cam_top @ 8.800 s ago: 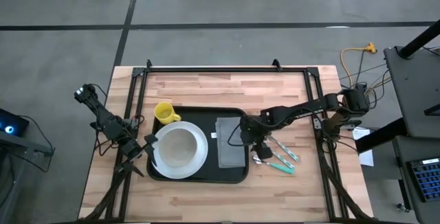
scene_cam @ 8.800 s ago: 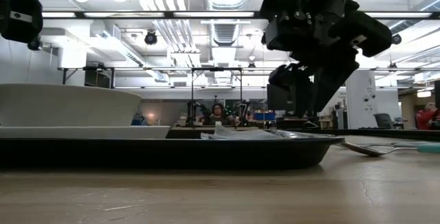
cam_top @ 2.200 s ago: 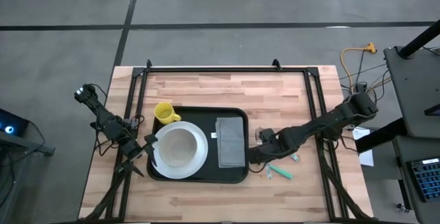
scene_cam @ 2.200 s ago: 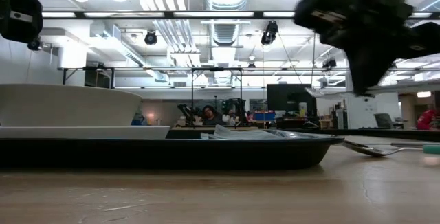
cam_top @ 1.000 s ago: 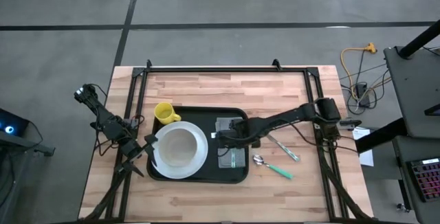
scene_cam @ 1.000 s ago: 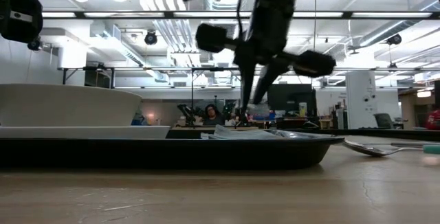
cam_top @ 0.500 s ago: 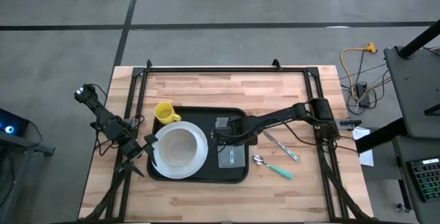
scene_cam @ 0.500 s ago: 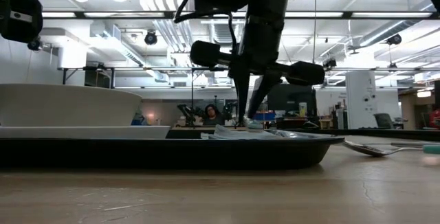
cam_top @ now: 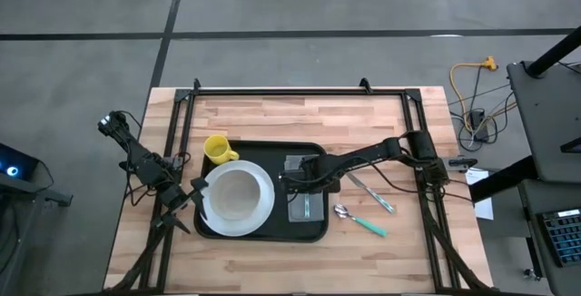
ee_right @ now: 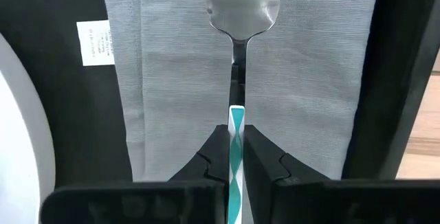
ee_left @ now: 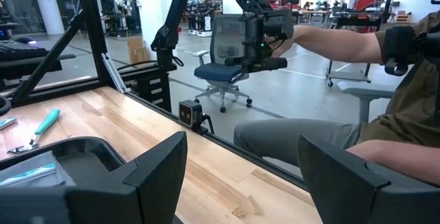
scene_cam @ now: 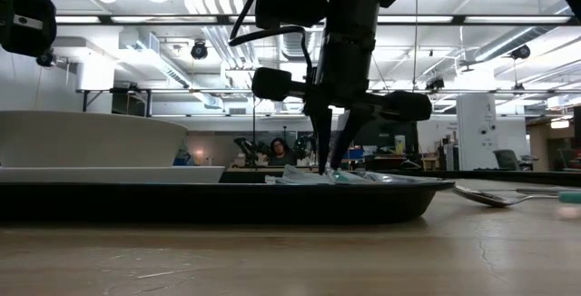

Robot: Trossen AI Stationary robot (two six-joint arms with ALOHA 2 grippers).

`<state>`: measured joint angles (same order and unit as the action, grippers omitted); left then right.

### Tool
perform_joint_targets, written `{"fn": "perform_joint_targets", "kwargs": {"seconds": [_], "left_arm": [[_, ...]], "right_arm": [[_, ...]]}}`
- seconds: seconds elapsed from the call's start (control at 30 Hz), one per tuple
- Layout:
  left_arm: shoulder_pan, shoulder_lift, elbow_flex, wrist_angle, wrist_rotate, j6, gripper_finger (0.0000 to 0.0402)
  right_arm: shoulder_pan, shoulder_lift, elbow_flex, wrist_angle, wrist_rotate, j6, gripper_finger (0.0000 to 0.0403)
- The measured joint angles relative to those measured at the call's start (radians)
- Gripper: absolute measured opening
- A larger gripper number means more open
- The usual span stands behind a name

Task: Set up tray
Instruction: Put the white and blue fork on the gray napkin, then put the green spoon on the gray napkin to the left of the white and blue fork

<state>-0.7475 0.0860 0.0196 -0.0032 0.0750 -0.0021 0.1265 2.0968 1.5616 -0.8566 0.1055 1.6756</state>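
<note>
Left gripper (cam_top: 195, 194): dark two-finger pincer, parked at the left rim of the tray beside the plate; fingers (ee_left: 152, 168) spread, nothing between them.

Yellow ceramic mug (cam_top: 216, 148): upright, at the tray's far left corner.

Large flat black rectangular tray with a low raised rim (cam_top: 260, 235): centre-left of the wooden table (cam_top: 300, 114).

White round plate (cam_top: 238, 194): on the tray's left half.

Grey folded cloth napkin (ee_right: 179, 66): flat on the tray's right half; white sewn-in label (ee_right: 95, 42) at one edge, print too small to read.

Fork with metal head and teal-and-white handle (ee_right: 240, 38): lying lengthwise along the napkin's middle, handle pinched by the right gripper (ee_right: 236, 157), fingers pressed together on it.

Step in hand, as judged: laying the fork on the napkin. Next move calls for parting the fingers and lifting straight up so the fork does not drag.

Teal-handled metal spoon (cam_top: 358, 220) and metal knife (cam_top: 369, 193): on bare wood just right of the tray, not yet placed.
</note>
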Motion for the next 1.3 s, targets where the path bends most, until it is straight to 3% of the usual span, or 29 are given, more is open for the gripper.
{"fn": "perform_joint_targets", "kwargs": {"seconds": [0.43, 0.97, 1.3], "left_arm": [[0.000, 0.000, 0.000, 0.000, 0.000, 0.000, 0.0255], [0.000, 0.000, 0.000, 0.000, 0.000, 0.000, 0.0255], [0.000, 0.000, 0.000, 0.000, 0.000, 0.000, 0.0255]], "right_arm": [[0.000, 0.000, -0.006, 0.007, 0.000, -0.001, 0.0016], [0.000, 0.000, -0.006, 0.006, 0.000, -0.005, 0.0077], [0.000, 0.000, 0.038, 0.002, -0.002, -0.136, 0.0081]]}}
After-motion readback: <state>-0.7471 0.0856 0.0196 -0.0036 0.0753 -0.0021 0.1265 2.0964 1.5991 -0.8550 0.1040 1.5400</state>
